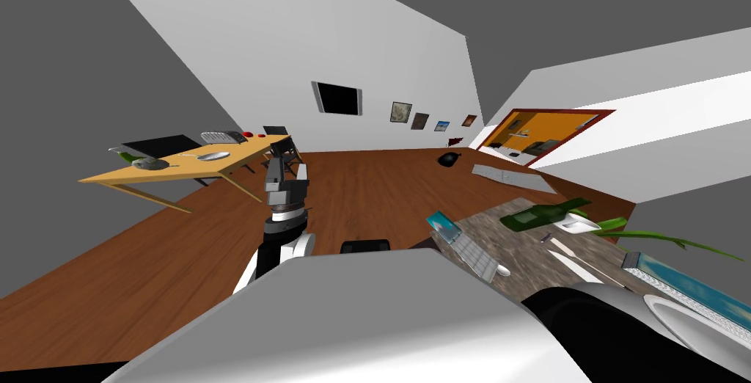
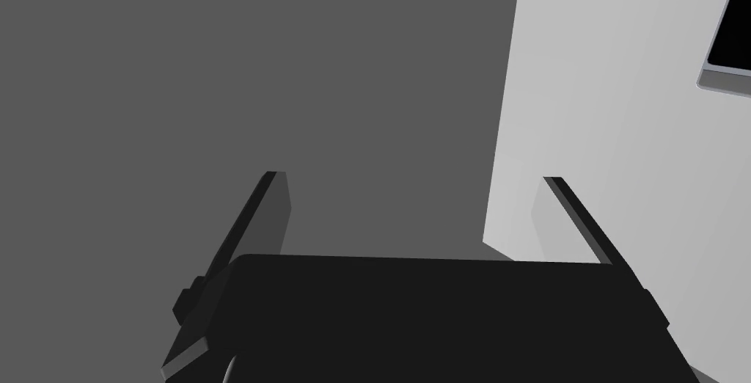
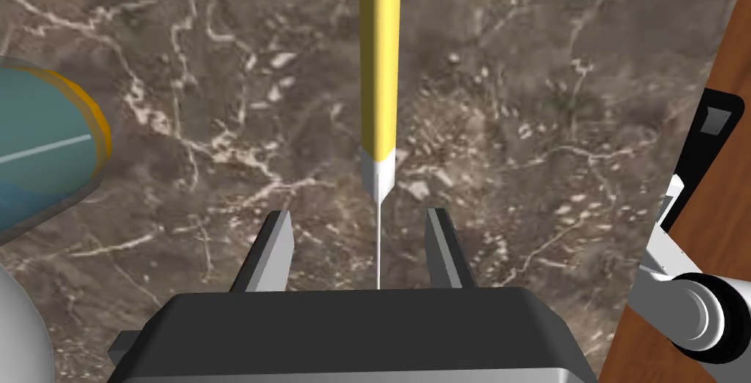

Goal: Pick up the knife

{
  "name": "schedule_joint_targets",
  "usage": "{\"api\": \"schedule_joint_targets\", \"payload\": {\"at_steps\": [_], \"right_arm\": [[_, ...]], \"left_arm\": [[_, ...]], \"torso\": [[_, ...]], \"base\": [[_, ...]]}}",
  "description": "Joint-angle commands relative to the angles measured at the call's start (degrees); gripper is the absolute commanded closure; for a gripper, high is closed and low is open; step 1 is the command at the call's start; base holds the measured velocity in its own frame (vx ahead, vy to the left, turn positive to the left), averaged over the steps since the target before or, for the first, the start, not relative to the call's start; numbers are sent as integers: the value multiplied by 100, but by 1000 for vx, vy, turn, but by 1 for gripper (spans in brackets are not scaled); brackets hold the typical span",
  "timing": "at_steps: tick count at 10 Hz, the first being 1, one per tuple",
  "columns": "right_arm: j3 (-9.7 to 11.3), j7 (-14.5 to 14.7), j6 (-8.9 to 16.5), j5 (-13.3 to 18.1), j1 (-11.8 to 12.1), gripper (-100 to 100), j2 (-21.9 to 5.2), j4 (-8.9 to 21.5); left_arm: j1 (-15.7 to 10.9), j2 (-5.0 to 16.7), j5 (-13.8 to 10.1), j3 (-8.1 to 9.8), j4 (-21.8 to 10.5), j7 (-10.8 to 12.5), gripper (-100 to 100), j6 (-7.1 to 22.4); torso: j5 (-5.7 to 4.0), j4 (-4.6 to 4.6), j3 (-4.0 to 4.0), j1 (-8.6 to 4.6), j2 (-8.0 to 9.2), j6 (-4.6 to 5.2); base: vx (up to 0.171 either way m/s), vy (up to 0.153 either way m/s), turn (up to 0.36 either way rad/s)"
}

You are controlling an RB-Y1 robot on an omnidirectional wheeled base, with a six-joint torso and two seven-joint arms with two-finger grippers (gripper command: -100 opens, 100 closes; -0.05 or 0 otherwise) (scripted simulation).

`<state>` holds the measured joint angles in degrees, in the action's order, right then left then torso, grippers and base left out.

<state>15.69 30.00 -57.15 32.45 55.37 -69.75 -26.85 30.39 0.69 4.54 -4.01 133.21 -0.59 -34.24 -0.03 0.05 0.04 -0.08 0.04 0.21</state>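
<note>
The knife (image 3: pixel 381 70) lies on a brown marbled tabletop (image 3: pixel 550 107), its yellow handle pointing away from my hand. Its thin grey blade (image 3: pixel 378 239) is seen edge-on and runs back between the fingers of my right gripper (image 3: pixel 359 213). That gripper is open, a finger on each side of the blade with a gap to both. In the head view the same marbled table (image 1: pixel 506 254) is at my right. My left gripper (image 2: pixel 414 175) is open and empty, held up over the wooden floor (image 1: pixel 276 155).
A teal dish with an orange rim (image 3: pixel 44 151) lies close beside the right gripper. On the marbled table are a green bottle (image 1: pixel 543 215), a small keyboard (image 1: pixel 473 254) and long green leaves (image 1: pixel 660 238). A wooden table (image 1: pixel 191 164) stands far left.
</note>
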Motion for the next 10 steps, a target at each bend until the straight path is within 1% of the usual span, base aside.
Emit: {"api": "schedule_joint_targets", "payload": {"at_steps": [1,4,5,6,7,8,9,10], "right_arm": [[0,0,0,0,0,100,0,0],[-7,-2,11,-5,-1,100,-4,6],[-7,-2,11,-5,-1,0,-4,6],[-60,-10,-161,-41,75,100,-156,27],[-60,-10,-161,-41,75,100,-156,-57],[-60,-10,-161,-41,75,100,-156,27],[-77,-37,-104,-59,138,100,-170,-94],[-75,-30,-119,-57,133,0,-169,-79]], "left_arm": [[0,0,0,0,0,0,0,0],[0,0,0,0,0,0,0,0],[0,0,0,0,0,0,0,0],[0,0,0,0,0,0,0,0],[0,0,0,0,0,0,0,0],[0,0,0,0,0,0,0,0],[0,0,0,0,0,0,0,0],[0,0,0,0,0,0,0,0]], "torso": [[0,0,0,0,0,0],[-12,-1,-1,-13,-1,-1],[-12,-1,-1,-14,-1,-1],[-12,-1,-1,-14,-1,-1],[-5,-3,-2,-3,-1,4],[-10,-1,-1,-3,-2,0],[-9,-1,-2,-5,-2,0],[-10,-1,-1,-8,-1,0]], "base": [[0,1,-11],[0,0,0],[0,0,0],[3,17,-94],[4,22,-60],[2,19,12],[0,6,3],[0,0,0]]}}
